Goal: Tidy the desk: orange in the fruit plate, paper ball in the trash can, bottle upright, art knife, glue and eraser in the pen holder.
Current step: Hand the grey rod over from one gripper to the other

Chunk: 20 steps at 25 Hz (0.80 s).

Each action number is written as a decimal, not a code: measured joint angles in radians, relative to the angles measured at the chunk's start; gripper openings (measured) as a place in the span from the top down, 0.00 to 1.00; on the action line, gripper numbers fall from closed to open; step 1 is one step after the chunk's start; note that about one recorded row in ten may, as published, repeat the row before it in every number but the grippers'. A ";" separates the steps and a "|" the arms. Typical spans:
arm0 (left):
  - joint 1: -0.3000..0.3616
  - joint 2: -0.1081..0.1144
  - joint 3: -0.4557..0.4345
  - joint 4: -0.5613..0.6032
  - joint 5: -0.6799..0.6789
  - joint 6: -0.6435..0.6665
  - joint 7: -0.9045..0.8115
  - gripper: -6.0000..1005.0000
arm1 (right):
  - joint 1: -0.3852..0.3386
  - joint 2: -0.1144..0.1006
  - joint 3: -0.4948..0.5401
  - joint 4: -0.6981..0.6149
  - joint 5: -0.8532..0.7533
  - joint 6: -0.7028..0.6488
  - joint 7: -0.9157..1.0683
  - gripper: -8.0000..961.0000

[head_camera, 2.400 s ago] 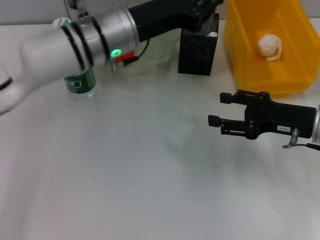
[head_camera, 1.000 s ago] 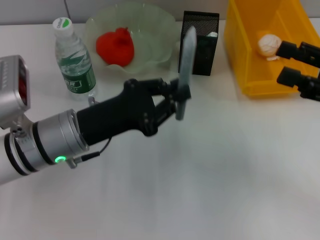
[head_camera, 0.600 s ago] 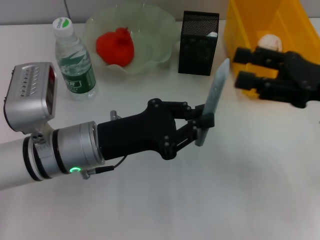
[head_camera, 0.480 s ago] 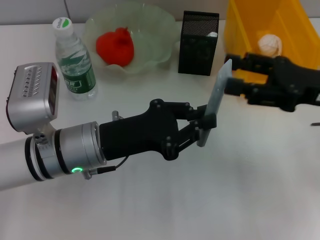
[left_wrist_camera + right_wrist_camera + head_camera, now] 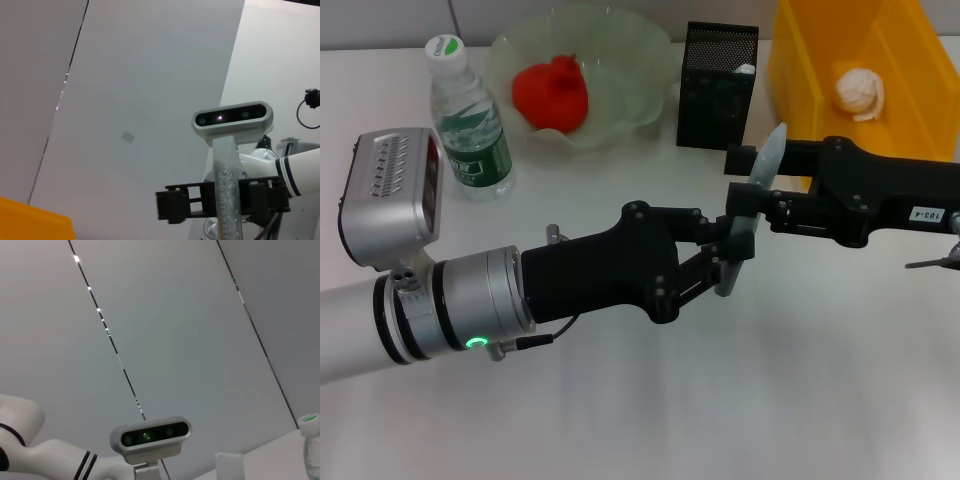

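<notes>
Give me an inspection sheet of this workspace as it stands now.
Surface: white desk, bare in front.
Job's things: orange in the fruit plate; paper ball in the yellow trash can; bottle upright; art knife held in the air, tilted; something white stands in the black mesh pen holder.
Clutter: nothing seen.
Grippers: left gripper shut on the art knife's lower end; right gripper open, its fingers either side of the knife higher up.
Cables: thin wires at the left wrist and by the right arm.
Surroundings: wall and ceiling panels in the wrist views.
</notes>
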 joint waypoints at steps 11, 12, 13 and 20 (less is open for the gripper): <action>0.006 -0.001 -0.011 -0.001 0.000 0.000 -0.001 0.81 | -0.004 0.001 -0.002 0.000 0.000 -0.004 0.000 0.65; 0.007 -0.001 -0.011 -0.001 0.000 0.000 -0.001 0.81 | -0.005 0.000 -0.002 0.000 0.000 -0.002 0.000 0.68; 0.007 -0.001 -0.011 -0.001 0.000 0.000 -0.001 0.80 | -0.005 0.000 -0.002 0.000 0.000 -0.002 0.000 0.70; 0.005 -0.001 -0.013 -0.001 -0.002 -0.002 -0.002 0.77 | -0.006 -0.001 -0.002 0.000 0.001 0.002 -0.001 0.83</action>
